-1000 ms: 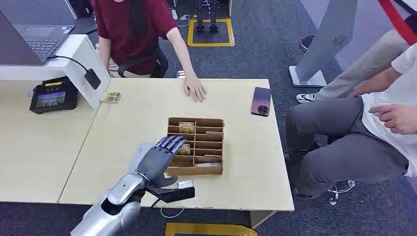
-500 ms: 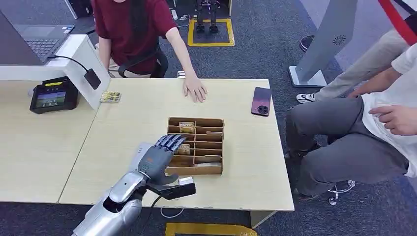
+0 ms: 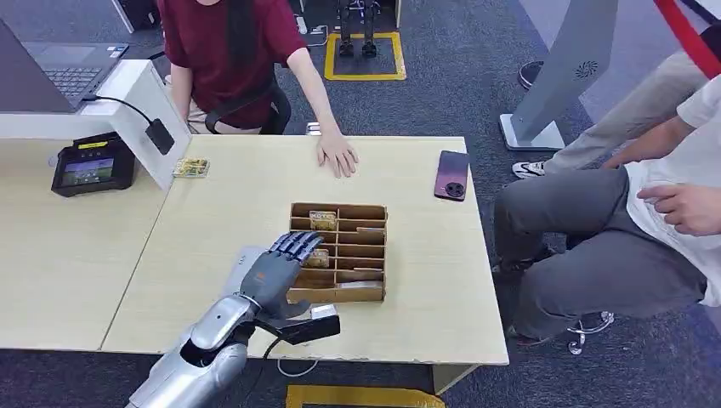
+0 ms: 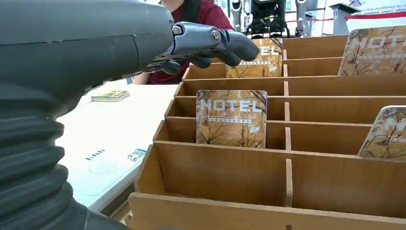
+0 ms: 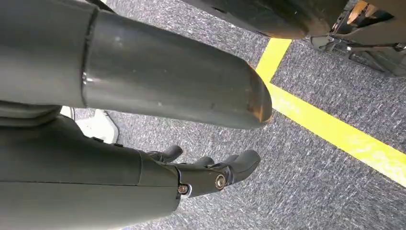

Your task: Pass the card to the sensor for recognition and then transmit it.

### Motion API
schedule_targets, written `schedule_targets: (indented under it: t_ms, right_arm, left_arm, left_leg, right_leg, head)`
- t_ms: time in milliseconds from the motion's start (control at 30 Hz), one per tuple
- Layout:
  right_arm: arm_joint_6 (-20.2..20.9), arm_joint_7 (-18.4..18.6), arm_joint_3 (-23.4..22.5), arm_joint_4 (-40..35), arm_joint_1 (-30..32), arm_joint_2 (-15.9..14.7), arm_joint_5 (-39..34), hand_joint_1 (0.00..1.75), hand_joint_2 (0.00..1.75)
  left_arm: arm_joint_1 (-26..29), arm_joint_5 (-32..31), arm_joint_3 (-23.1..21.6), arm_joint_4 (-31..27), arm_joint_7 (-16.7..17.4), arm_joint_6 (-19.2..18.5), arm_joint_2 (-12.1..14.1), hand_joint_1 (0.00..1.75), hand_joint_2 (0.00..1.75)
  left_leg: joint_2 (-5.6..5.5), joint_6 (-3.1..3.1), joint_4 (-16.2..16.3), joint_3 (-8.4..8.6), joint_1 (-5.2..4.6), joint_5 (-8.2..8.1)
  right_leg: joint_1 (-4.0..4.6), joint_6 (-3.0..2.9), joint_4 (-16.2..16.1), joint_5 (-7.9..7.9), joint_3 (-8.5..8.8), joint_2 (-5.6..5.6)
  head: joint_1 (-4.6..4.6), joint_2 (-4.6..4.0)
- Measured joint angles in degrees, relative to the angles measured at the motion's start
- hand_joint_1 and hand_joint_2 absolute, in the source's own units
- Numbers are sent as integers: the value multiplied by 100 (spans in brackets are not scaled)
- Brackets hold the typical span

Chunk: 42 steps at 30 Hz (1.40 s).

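Several hotel cards (image 4: 231, 118) stand upright in the wooden organizer (image 3: 357, 293) on the counter (image 3: 212, 221). Spread and holding nothing, the left hand (image 3: 276, 272) hovers above the near-left slots. Lower the fingertips (image 4: 239, 45) straight onto one card's top edge, probably the nearest, then pinch.

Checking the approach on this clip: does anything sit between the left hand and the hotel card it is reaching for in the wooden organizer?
Nothing visible does. The left hand hovers over the wooden organizer, fingers spread above the hotel card, which stands upright in its open-topped slot. Only the slot dividers flank it.
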Motion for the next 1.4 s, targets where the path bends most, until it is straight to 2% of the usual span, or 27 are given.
schedule_targets:
  t_ms: [1400]
  right_arm:
    - [-7, 0, 0, 0, 0, 2, 15, 0, 0]
  left_arm:
    - [2, 24, 129, 48, 0, 79, -44, 0, 175]
  left_leg:
    - [0, 0, 0, 0, 0, 0]
  right_leg:
    - [0, 0, 0, 0, 0, 0]
  head:
    - [0, 0]
